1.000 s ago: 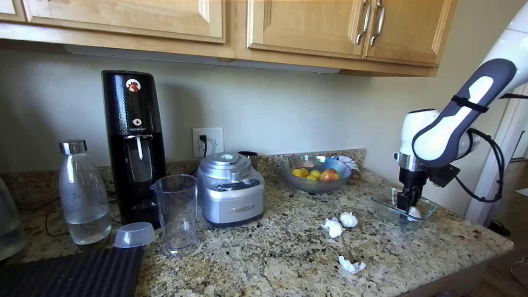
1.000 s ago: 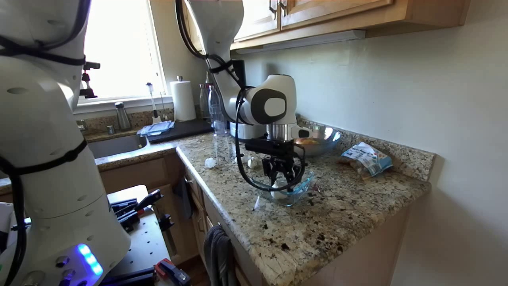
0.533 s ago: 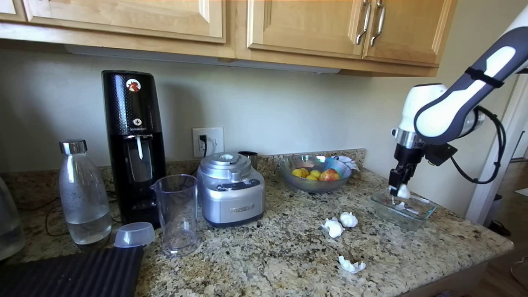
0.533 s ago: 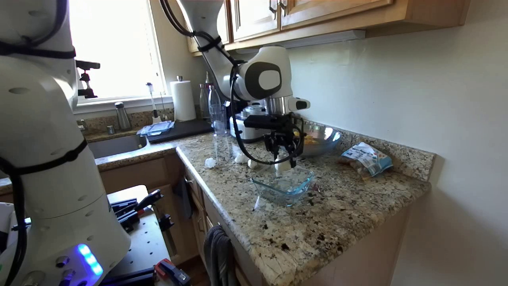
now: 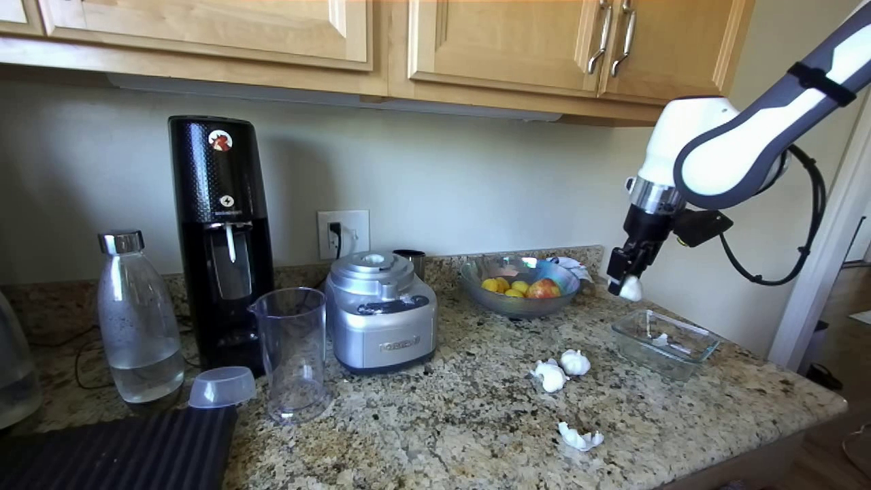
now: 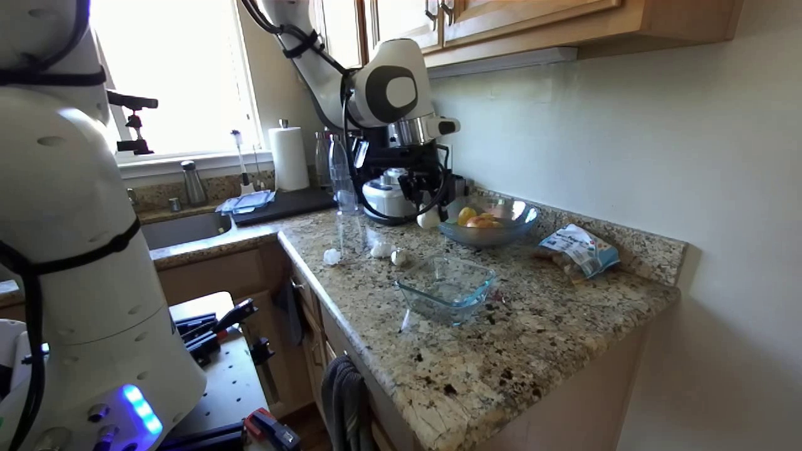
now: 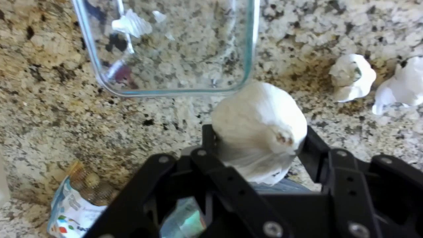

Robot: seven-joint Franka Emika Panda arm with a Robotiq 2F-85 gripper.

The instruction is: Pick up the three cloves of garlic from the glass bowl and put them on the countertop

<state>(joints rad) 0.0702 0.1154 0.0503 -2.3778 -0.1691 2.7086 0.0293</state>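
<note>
One end effector (image 7: 259,140) clasps garlic (image 7: 259,115) above the speckled countertop (image 5: 435,429); wooden cabinets (image 5: 503,47) hang higher.

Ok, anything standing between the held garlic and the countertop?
Nothing visible stands between the held garlic and the countertop, though in the wrist view it hides the spot behind it; the glass bowl and fruit bowl are nearby.

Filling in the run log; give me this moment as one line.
gripper: closed on garlic bulb | bulb: held above countertop | glass dish: white scraps, no bulb | countertop: two other bulbs, white fragment
</note>
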